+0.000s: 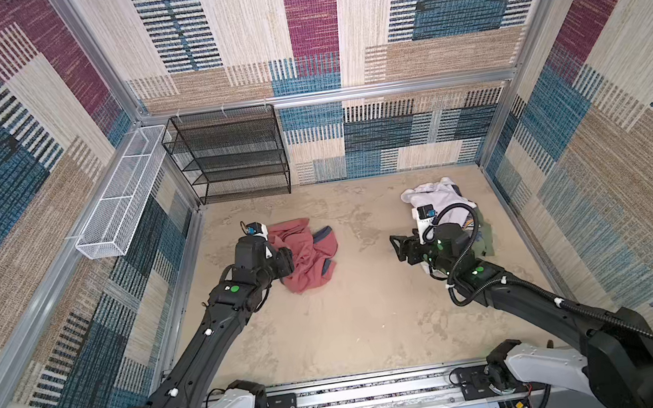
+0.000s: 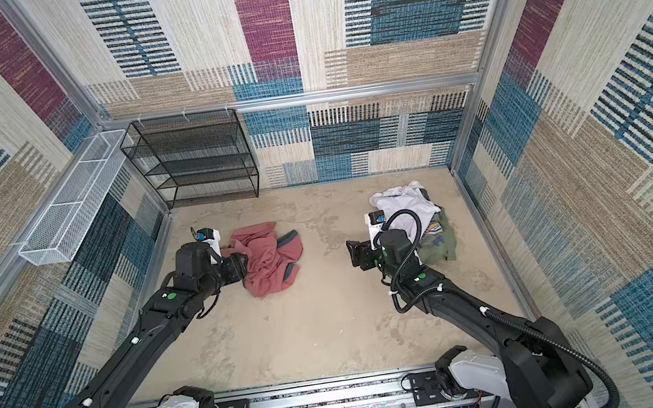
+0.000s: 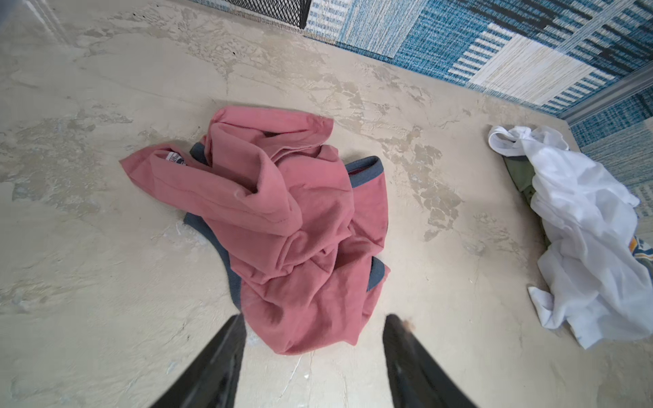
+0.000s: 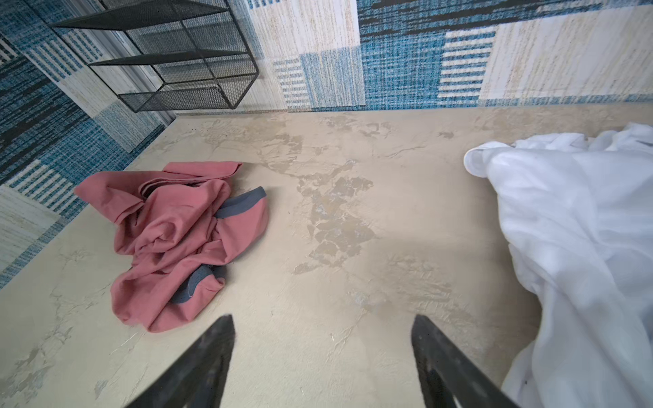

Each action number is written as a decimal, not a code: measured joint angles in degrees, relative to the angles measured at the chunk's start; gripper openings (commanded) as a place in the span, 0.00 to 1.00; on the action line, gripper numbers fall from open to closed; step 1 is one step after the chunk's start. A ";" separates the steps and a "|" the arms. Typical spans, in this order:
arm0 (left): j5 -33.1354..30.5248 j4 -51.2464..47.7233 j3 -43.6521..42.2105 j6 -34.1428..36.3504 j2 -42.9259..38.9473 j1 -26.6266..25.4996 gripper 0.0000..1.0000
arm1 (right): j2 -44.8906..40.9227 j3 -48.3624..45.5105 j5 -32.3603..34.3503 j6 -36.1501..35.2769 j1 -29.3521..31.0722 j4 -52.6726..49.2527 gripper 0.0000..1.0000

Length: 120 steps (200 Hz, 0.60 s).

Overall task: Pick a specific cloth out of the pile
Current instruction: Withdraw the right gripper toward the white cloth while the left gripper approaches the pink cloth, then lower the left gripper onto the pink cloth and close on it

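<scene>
Salmon-red soft garment [image 1: 305, 253], grey-blue trim, well apart from mixed garment pile [image 1: 436, 194]
Left gripper [image 3: 314, 318], right gripper [image 4: 323, 318]: jaws spread, empty

Walls [image 1: 379, 19]: woven patchwork panels in blue, maroon, cream and tan, partly striped.
Frame [image 1: 387, 88]: silver metal rails at the corners and across the back wall.
Floor [image 1: 350, 315]: beige, mottled with darker worn patches.
Shelf rack [image 1: 233, 157]: black mesh, tiered, against the back wall near the left corner.
Basket [image 1: 123, 199]: white wire, long, divided, on the left wall.
Light: even, soft shadows.
</scene>
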 measured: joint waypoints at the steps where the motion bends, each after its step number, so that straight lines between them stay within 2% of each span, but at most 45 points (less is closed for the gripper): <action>1: 0.02 0.07 0.00 0.00 0.13 -0.09 0.64 | -0.07 -0.07 0.00 0.00 -0.09 0.00 0.81; 72: 1.46 0.59 -1.49 -0.44 8.96 -4.33 0.60 | -1.16 -1.53 -2.47 2.10 -2.25 0.11 0.81; 120: -0.07 0.57 -1.46 -0.76 12.33 -11.13 0.60 | -2.05 -1.53 -3.63 2.36 -2.47 -0.11 0.81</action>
